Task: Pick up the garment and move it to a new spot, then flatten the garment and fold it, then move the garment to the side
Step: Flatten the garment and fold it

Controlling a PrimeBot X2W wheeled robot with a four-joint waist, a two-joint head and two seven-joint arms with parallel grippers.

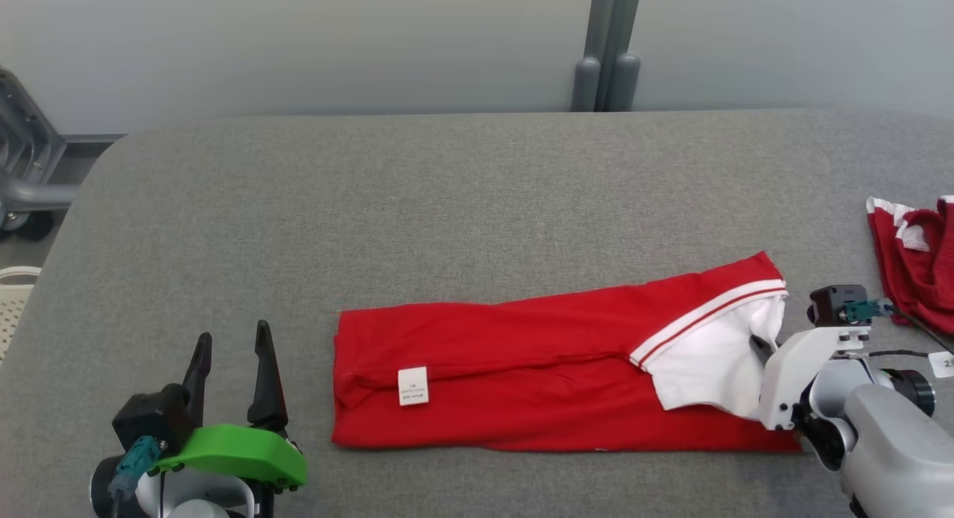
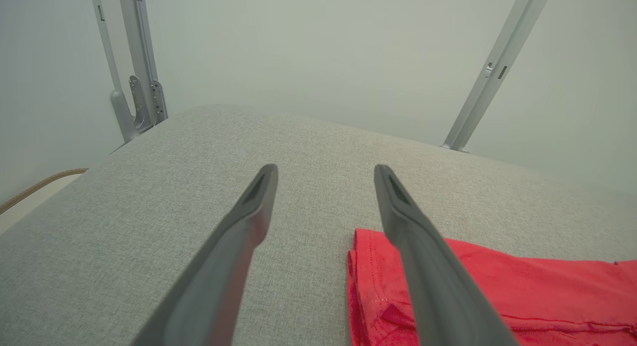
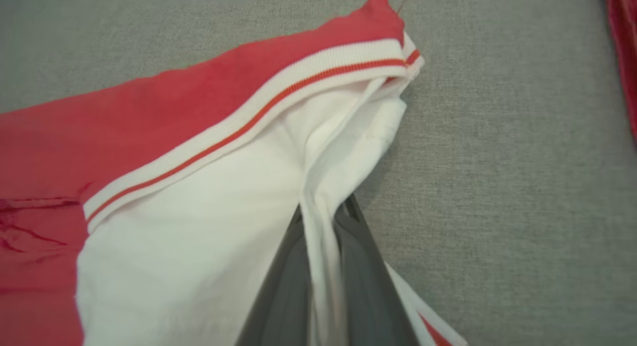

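Here, the folded red cloth garment [image 1: 522, 369] with a white sleeve lies at six o'clock on the grey fabric-covered table [image 1: 447, 205]; the right gripper [image 3: 323, 211] pinches its white fold (at four o'clock); the left gripper [image 1: 231, 339], at eight o'clock, stands agape and empty.

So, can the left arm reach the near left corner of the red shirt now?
Probably yes: the left tool stands open beside the shirt, and only bare table lies between them.

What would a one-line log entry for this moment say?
step: fold | right gripper: shut on garment, white end | left gripper: open, left of garment | other red cloth: far right
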